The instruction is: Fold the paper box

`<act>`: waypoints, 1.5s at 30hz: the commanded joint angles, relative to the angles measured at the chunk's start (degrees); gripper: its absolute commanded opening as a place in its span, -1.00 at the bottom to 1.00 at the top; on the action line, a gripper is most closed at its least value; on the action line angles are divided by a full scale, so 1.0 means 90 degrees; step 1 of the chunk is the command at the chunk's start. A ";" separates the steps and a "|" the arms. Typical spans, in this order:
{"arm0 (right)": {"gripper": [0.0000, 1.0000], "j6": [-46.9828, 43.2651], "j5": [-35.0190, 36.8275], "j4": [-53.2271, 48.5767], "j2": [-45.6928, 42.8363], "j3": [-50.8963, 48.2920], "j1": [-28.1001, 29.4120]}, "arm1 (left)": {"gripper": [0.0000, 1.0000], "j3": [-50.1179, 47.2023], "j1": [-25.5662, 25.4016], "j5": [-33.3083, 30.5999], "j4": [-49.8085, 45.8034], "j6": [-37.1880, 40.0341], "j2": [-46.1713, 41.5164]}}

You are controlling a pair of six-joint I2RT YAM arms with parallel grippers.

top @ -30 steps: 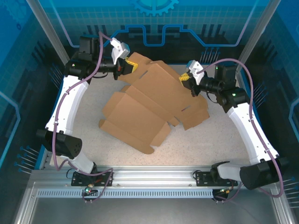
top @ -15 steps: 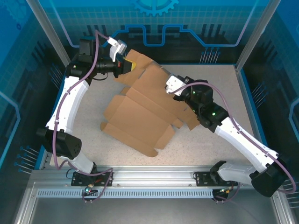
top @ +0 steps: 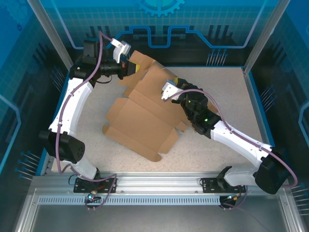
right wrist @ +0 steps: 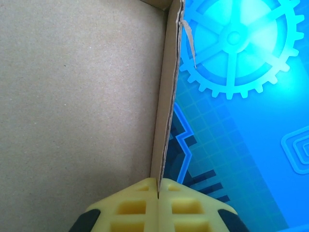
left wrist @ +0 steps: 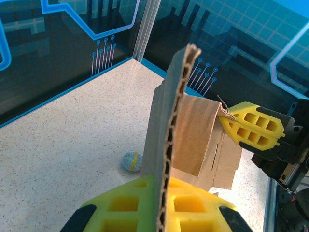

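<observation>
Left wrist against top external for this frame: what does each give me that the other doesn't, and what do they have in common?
Left wrist: the corrugated edge of the paper box end-on, pinched in the left gripper, and a small striped ball on the table beyond it. Top external: the whole die-cut sheet's outline, partly raised, with the left arm and right arm from base to wrist. Shared: the brown cardboard, the speckled table, and the right gripper shut on a raised flap.

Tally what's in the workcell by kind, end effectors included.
Brown die-cut cardboard box sheet: 1
Small blue-grey ball with a yellow stripe: 1
Yellow-padded end effectors: 2 (left end effector, right end effector)
Total: 4
</observation>
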 commanded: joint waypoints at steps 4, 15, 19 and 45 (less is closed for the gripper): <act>-1.00 0.0813 -0.0739 -0.1245 -0.0265 0.0155 -0.0237 | -1.00 0.0061 0.0064 0.0084 0.0293 -0.0091 -0.0052; -1.00 0.2923 -0.2977 -0.3479 -0.0447 0.1262 -0.1546 | -0.81 -0.0537 0.0157 -0.0115 0.0786 0.0247 -0.0301; -1.00 0.3222 -0.3524 -0.3856 -0.0464 0.1481 -0.1751 | -0.70 -0.0967 0.0153 -0.0152 0.1229 0.0371 -0.0499; -1.00 0.4809 -0.5182 -0.5857 0.0462 0.2930 -0.2448 | -0.02 -0.5599 0.0137 -0.3810 0.3912 -0.2361 -0.4058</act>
